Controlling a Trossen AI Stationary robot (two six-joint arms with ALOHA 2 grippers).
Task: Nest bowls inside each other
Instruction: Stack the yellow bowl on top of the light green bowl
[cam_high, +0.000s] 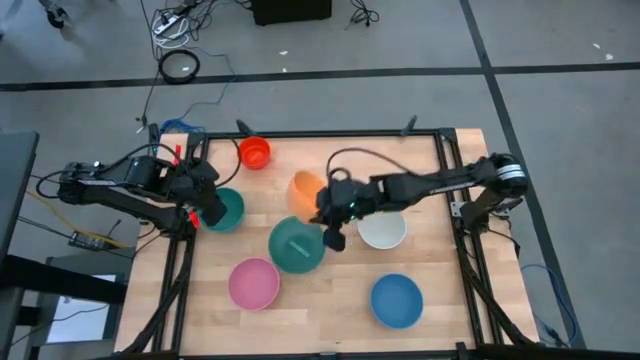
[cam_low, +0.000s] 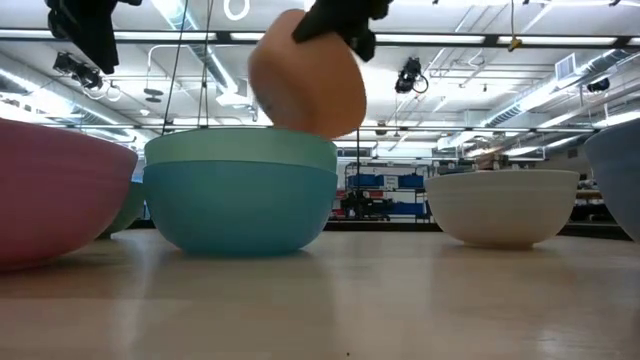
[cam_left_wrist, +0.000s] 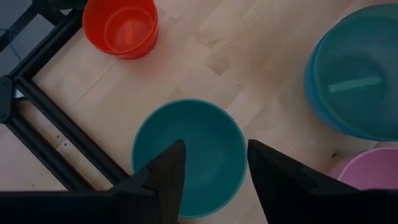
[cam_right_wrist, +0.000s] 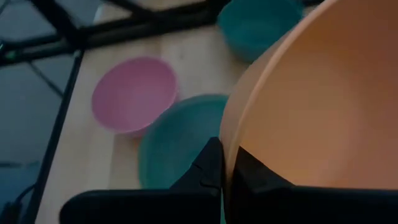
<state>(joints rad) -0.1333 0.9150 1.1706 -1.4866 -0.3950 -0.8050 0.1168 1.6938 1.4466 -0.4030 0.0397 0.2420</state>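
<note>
My right gripper (cam_high: 328, 212) is shut on an orange bowl (cam_high: 305, 190), which hangs tilted in the air (cam_low: 305, 85) just past the far side of a green bowl nested in a light blue bowl (cam_high: 297, 245). My left gripper (cam_left_wrist: 216, 146) stands open above a teal bowl (cam_left_wrist: 189, 155) at the table's left, touching nothing. A red bowl (cam_high: 255, 152), a pink bowl (cam_high: 254, 283), a white bowl (cam_high: 382, 230) and a blue bowl (cam_high: 396, 300) each stand base-down on the table. My right gripper pinches the orange bowl's rim (cam_right_wrist: 231, 140), one finger inside the bowl and one outside the wall. The fingers come slanting down from the table's right side. The bowl is lifted clear of the table and tipped steeply on its side.
A black frame (cam_high: 440, 160) borders the wooden table top. The left arm (cam_high: 120, 185) reaches in over the left edge. Bare wood lies between the red bowl and the frame's far right corner, and along the near edge between the pink and blue bowls.
</note>
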